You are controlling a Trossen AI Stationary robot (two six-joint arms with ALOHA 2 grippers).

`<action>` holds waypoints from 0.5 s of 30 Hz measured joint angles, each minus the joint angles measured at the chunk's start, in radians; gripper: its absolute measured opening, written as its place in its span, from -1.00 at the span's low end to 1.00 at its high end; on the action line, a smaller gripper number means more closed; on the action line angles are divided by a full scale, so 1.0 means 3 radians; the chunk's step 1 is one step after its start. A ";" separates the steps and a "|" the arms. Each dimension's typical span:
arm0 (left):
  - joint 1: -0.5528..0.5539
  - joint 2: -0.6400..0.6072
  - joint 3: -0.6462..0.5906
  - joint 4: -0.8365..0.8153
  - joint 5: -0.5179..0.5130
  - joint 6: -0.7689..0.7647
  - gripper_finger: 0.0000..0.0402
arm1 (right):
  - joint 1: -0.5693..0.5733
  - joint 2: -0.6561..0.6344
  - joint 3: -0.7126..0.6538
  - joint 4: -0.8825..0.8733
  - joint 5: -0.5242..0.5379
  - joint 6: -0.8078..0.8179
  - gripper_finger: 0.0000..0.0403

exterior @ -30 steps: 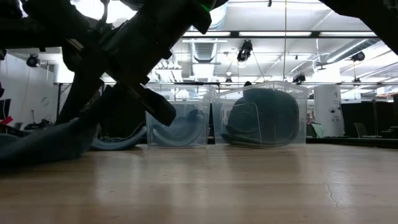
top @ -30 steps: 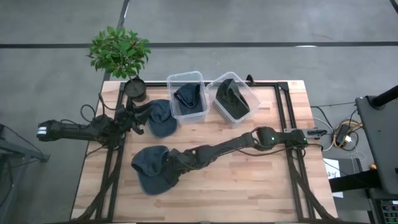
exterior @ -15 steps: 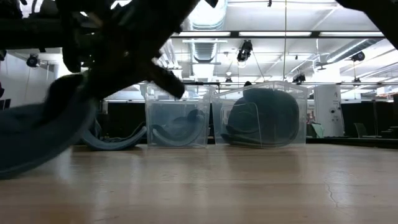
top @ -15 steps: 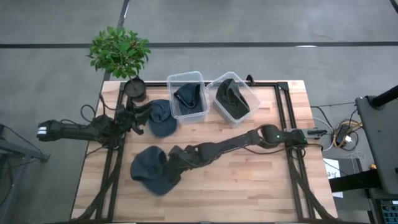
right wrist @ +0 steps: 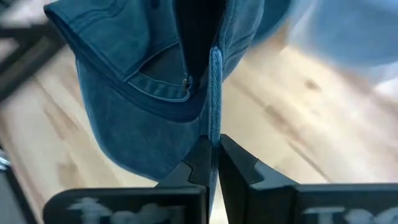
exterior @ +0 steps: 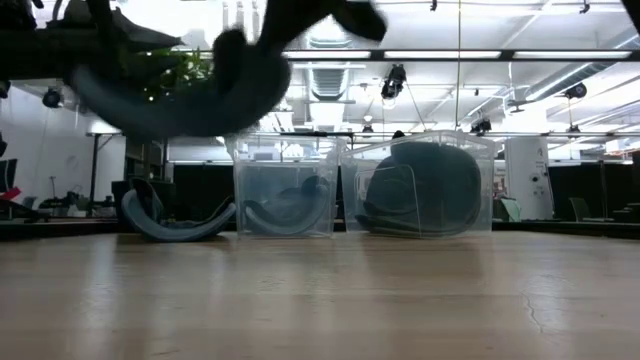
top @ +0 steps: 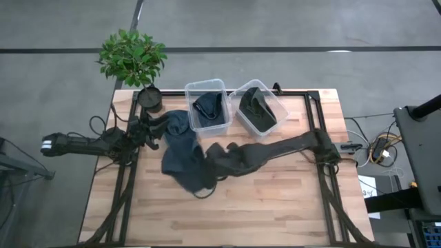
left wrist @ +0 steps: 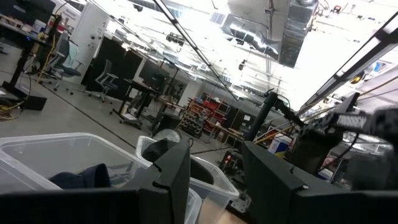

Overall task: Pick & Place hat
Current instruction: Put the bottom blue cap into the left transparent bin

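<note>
The right gripper (right wrist: 213, 152) has its fingers pinched fully together on a thin fold of the blue hat (top: 182, 162), gripping only the edge of the fabric, so the cap hangs below the hold and droops freely. In the low view the hat (exterior: 190, 95) is clear of the table (top: 289, 207), carried above the wood on the left side of the scene, near the two clear bins.

The main risk, as I judge it, is that such a narrow bite on soft cloth slips while the arm swings, dropping the hat short of a bin. The dangling crown could also catch on the rim of the left bin (top: 207, 107), which already holds a dark hat, or drag it sideways. The right bin (top: 260, 110) holds another hat too, so room inside either is limited and the cap may end up draped over a wall instead of inside.

A further hat (exterior: 175, 222) lies on the table to the left of the bins. The left gripper (left wrist: 211, 180) waits at the far left by the potted plant (top: 132, 58), fingers spread apart and holding nothing
</note>
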 joint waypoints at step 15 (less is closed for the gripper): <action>0.0000 0.0001 -0.0001 -0.0001 0.0000 -0.0053 -0.30 | -0.0255 -0.0939 -0.0004 -0.0355 0.1669 -0.0243 -0.94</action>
